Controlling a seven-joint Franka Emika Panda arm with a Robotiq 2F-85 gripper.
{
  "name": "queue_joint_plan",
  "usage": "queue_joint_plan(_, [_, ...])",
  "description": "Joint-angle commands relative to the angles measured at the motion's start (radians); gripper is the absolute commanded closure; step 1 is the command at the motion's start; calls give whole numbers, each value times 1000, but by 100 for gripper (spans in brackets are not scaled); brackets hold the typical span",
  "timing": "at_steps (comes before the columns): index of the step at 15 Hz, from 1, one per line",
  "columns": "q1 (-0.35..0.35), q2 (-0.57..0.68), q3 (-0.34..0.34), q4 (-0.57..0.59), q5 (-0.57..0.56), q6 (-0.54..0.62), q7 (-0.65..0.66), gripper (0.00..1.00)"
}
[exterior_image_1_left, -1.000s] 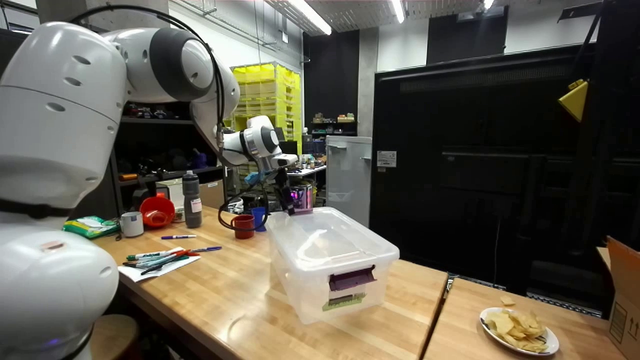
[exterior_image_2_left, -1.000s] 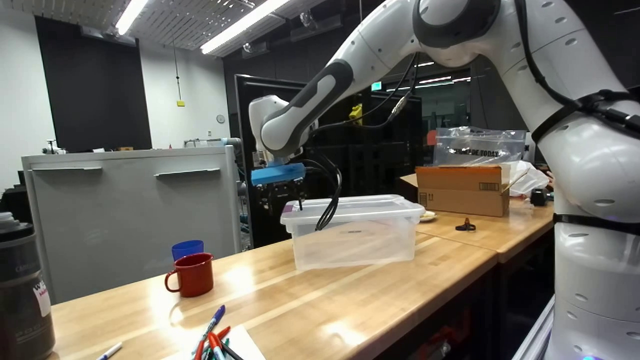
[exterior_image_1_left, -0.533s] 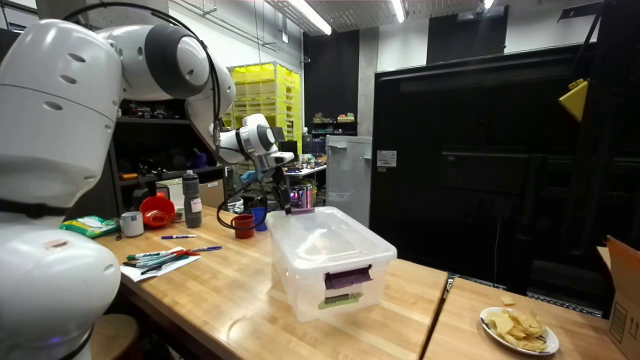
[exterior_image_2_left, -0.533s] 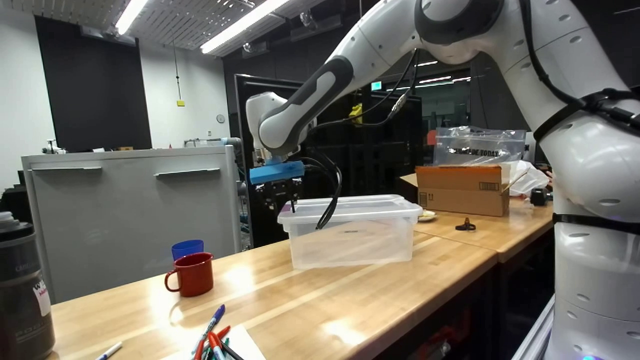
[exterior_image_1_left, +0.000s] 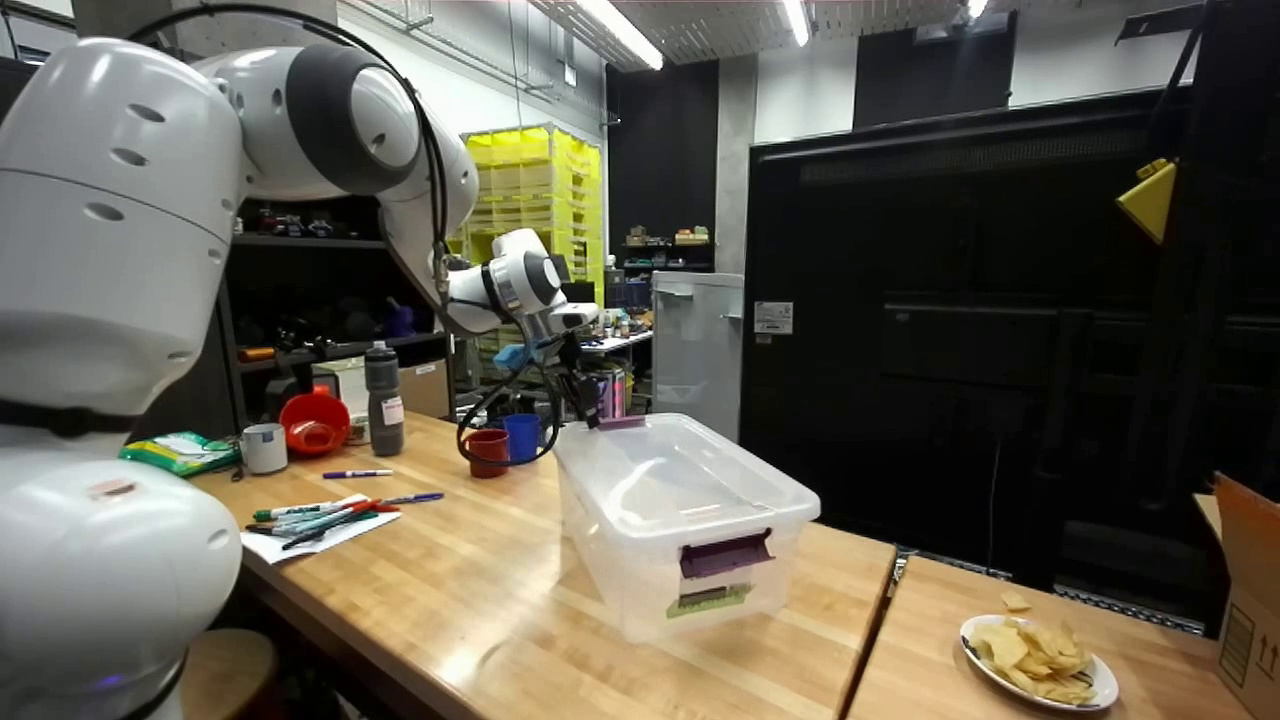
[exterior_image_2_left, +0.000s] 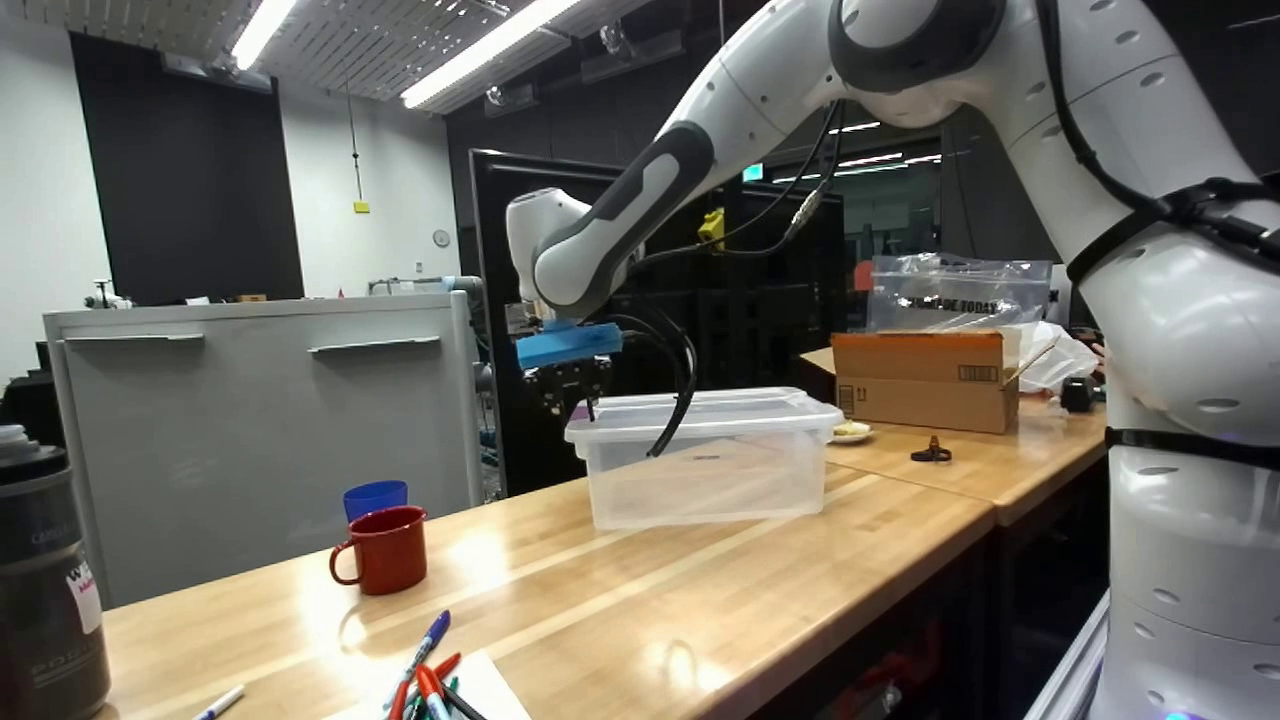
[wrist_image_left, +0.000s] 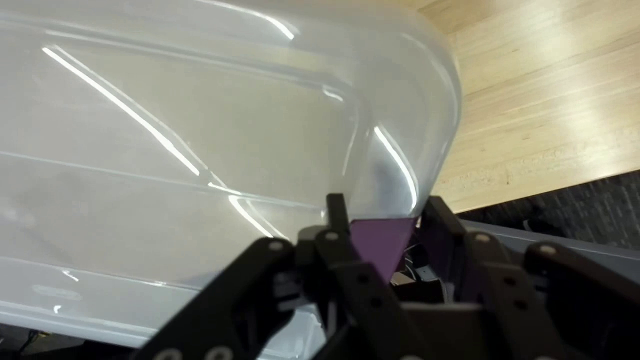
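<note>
While the robot's gripper (wrist_image_left: 385, 202) hangs at 1 end of a clear plastic bin (exterior_image_1_left: 650, 590), its 2 fingers (wrist_image_left: 337, 215) stand apart on either side of a purple latch (wrist_image_left: 380, 240); whether they pinch it, I cannot tell. The bin stands on a wooden desk (exterior_image_1_left: 470, 610), near the edge farthest from the robot's base (exterior_image_2_left: 1190, 570) and close to the seam with a 2nd desk (exterior_image_1_left: 930, 640). A clear lid (exterior_image_1_left: 690, 475) covers the bin's top, and a 2nd latch (exterior_image_1_left: 727, 556), also purple, shows on the opposite end. Judging from this, reaching the 1st latch looks done, while a firm hold is unconfirmed and the lid is still on. Toward the desk's other end, a red mug (exterior_image_2_left: 390, 552) and a blue cup (exterior_image_2_left: 375, 497) stand close together, and pens (exterior_image_1_left: 320, 517) lie on paper (exterior_image_1_left: 265, 549) by the robot-side edge.
</note>
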Motion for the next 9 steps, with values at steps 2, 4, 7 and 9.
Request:
queue_joint_plan(2, [2,-34,-28,-64,-39,61,-35,84])
queue_joint_plan(4, [0,-32,-29,-60,-25,37,-47,50])
queue_joint_plan(7, [3,-27,-35,-50,-23,4,-49,23])
queue_joint_plan(9, [7,-22,-40,-49,-31,-24,-44,12])
